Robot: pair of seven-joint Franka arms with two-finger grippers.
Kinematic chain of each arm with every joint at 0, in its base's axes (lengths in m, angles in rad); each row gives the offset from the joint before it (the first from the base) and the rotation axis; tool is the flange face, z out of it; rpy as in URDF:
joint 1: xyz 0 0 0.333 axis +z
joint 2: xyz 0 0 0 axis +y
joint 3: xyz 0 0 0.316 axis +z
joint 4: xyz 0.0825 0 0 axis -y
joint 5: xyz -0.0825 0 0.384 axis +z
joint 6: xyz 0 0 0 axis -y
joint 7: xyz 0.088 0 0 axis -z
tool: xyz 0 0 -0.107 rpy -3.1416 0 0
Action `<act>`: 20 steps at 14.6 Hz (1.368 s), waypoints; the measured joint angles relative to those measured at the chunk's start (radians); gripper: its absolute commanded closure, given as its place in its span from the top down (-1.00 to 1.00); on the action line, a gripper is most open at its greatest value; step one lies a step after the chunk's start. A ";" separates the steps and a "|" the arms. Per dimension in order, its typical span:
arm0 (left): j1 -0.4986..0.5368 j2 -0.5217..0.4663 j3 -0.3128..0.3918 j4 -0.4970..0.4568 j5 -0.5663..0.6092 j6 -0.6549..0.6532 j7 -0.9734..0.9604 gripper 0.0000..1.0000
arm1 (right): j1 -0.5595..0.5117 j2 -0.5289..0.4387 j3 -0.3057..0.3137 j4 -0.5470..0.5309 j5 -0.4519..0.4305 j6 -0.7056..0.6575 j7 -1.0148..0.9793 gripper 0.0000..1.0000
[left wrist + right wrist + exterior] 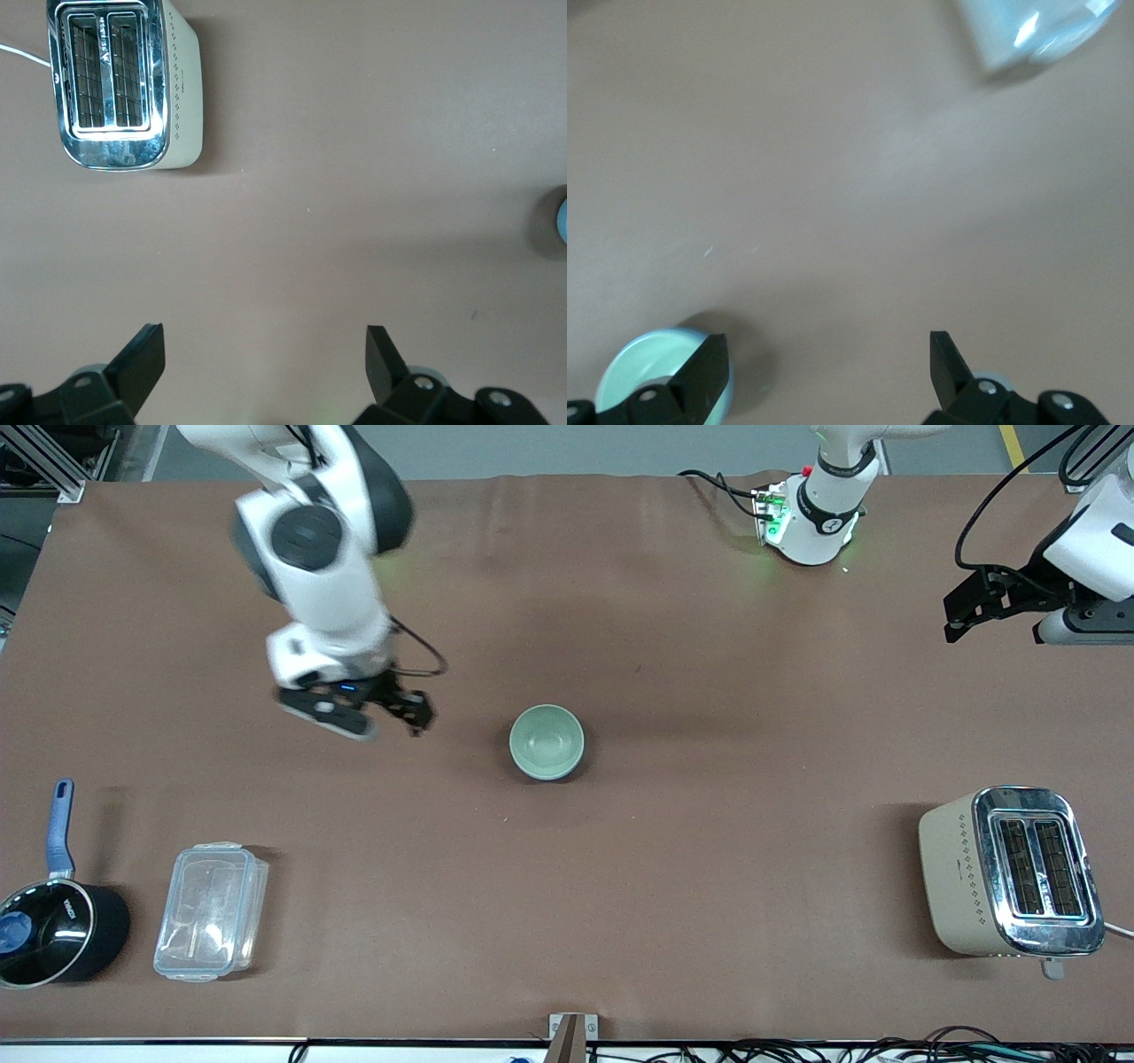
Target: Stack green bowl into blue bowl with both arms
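Observation:
The green bowl [546, 740] stands at the middle of the table. A thin blue-grey wall [574, 764] shows round its lower edge, so it appears to sit inside the blue bowl. My right gripper [409, 716] hangs open and empty beside the bowls, toward the right arm's end of the table. In the right wrist view the bowl [642, 367] shows past one finger of the open right gripper [828, 372]. My left gripper [955, 615] is open and empty, raised near the left arm's end of the table. The left wrist view shows it [266, 363] over bare table, with a blue sliver of bowl [562, 221] at the edge.
A cream and chrome toaster [1010, 872] stands at the left arm's end, also in the left wrist view [115, 84]. A clear lidded plastic box [211, 911] and a black saucepan with a blue handle [53, 930] stand at the right arm's end. The box shows in the right wrist view [1036, 31].

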 measured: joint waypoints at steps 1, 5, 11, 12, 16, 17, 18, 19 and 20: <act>0.000 0.000 0.000 0.000 0.000 0.000 0.000 1.00 | -0.013 -0.048 -0.058 -0.001 0.013 -0.023 -0.092 1.00; -0.002 0.000 -0.005 0.000 0.000 0.000 0.000 1.00 | -0.021 -0.164 -0.304 0.017 0.141 -0.128 -0.452 1.00; -0.006 0.000 -0.012 0.000 -0.001 0.000 0.006 1.00 | -0.039 -0.174 -0.490 0.283 0.209 -0.440 -0.797 1.00; -0.005 -0.001 -0.011 0.000 -0.001 0.000 0.009 1.00 | -0.054 -0.155 -0.486 0.327 0.212 -0.484 -0.809 1.00; 0.001 -0.001 -0.009 0.002 -0.001 0.000 0.016 1.00 | -0.077 -0.056 -0.445 0.404 0.217 -0.507 -0.818 1.00; 0.001 -0.001 -0.009 0.003 -0.001 0.000 0.019 1.00 | -0.077 -0.044 -0.440 0.408 0.217 -0.509 -0.818 1.00; 0.001 -0.001 -0.009 0.006 -0.001 0.000 0.022 1.00 | -0.077 -0.038 -0.438 0.410 0.217 -0.511 -0.818 1.00; 0.001 -0.001 -0.009 0.009 -0.001 0.000 0.027 1.00 | -0.078 -0.038 -0.438 0.411 0.217 -0.512 -0.818 1.00; 0.001 -0.001 -0.008 0.010 -0.001 0.000 0.031 1.00 | -0.078 -0.038 -0.438 0.413 0.217 -0.515 -0.819 1.00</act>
